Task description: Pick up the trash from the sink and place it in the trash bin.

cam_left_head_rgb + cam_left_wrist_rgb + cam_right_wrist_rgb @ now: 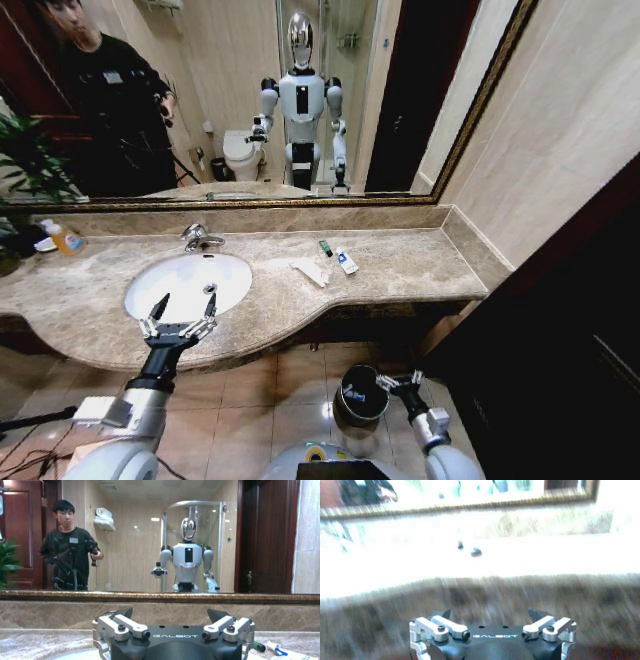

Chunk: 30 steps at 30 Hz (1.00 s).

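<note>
Three trash bits well right of spread left fingers.

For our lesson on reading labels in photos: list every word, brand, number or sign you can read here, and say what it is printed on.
"GALBOT": on the body of the left hand, white letters.
"GALBOT": on the body of the right hand, blurred but legible.
Small white tube with blue marks on the marble top: print too small to read.
Yellow-orange bottle label: too small to read.
</note>
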Available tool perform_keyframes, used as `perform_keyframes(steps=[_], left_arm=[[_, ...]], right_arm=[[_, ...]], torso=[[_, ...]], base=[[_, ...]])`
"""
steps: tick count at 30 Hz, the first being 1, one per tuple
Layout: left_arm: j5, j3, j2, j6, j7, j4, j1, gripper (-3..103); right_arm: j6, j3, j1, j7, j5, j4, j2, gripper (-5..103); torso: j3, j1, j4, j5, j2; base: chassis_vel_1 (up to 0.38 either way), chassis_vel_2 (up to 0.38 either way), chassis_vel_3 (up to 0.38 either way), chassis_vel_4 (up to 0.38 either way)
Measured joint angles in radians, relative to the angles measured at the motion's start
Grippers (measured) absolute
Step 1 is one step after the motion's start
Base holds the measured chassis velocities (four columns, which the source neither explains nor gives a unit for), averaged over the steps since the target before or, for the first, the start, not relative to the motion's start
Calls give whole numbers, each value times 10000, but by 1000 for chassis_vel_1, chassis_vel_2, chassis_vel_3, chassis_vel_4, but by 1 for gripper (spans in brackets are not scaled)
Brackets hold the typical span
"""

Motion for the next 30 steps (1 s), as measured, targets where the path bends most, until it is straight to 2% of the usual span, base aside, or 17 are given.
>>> perform_keyframes(steps=[2, 3, 6, 7, 13, 15, 17, 22, 30], left_arm=[[0, 0, 0, 0, 0, 0, 0, 100], [0, 0, 0, 0, 0, 0, 0, 100], [0, 0, 0, 0, -1, 0, 0, 100], [0, 0, 0, 0, -1, 0, 0, 100], [0, 0, 0, 0, -1, 0, 0, 100], [0, 0, 0, 0, 0, 0, 0, 100], [0, 0, 0, 0, -1, 0, 0, 100], [0, 0, 0, 0, -1, 0, 0, 100], [0, 0, 0, 0, -1, 0, 0, 100]], right_arm=[[-521, -222, 543, 108, -65, 560, -21, 100], [-521, -222, 543, 108, -65, 560, -21, 100], [-1281, -611, 1610, 83, -64, 803, -346, 100], [-1281, -611, 1610, 83, -64, 803, -346, 100], [-1939, -1451, 3254, 29, 194, 143, -819, 100], [-2378, -2023, 4043, 154, 517, -165, -881, 100], [-2435, -2134, 4195, 174, 557, -232, -883, 100], [-2754, -3061, 5719, 333, 879, -1185, -688, 100], [-2934, -3685, 6765, 521, 1105, -2016, -328, 100]], torso=[[0, 1, 1, 3, 0], [0, 1, 1, 3, 0], [1, 2, 3, 2, -1], [1, 2, 3, 2, -1], [2, 2, 2, 2, -1], [2, 2, 2, 2, -1], [2, 2, 2, 1, -1], [2, 3, 2, 1, -1], [2, 3, 2, 0, -1]], base=[[0, 0, 0, 0], [0, 0, 0, 0], [0, 0, 0, 0], [0, 0, 0, 0], [0, 0, 0, 0], [0, 0, 0, 0], [0, 0, 0, 0], [0, 0, 0, 0], [0, 0, 0, 0]])
